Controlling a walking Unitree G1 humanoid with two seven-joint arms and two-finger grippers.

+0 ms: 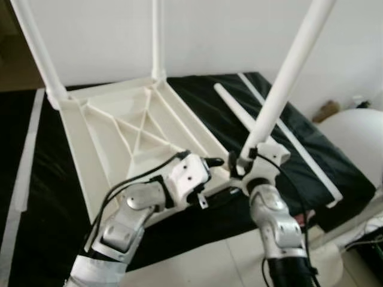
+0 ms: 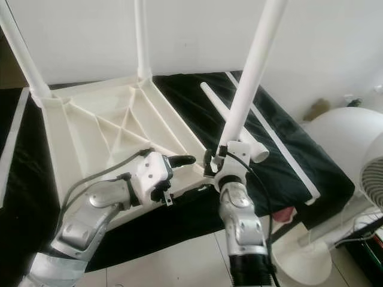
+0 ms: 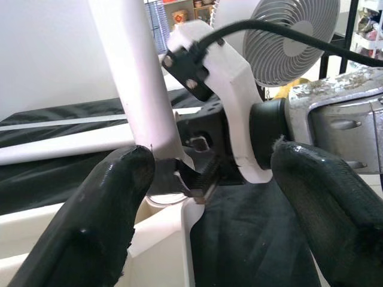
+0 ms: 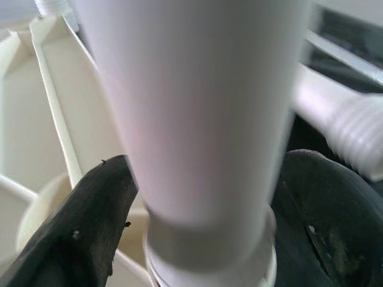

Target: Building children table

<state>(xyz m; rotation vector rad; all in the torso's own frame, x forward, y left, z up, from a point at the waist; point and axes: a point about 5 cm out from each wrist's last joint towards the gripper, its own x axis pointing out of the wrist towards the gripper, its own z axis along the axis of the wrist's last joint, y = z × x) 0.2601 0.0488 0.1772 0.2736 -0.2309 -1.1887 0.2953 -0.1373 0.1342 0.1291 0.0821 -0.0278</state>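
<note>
Black, rubbery fingers of the right gripper [image 1: 239, 162] clamp the smooth white tubular leg [image 1: 287, 78] at the corner socket of the upturned ribbed plastic tabletop [image 1: 128, 128], while the left gripper [image 1: 216, 162] hovers spread apart beside that corner, grasping nothing.

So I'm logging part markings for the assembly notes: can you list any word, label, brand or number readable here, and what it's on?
None can be read: the upturned white plastic tabletop, the white plastic leg in the right end effector, and the loose white leg on the black cloth bear no visible print.
Shelf items behind the white fan: too blurred.
</note>
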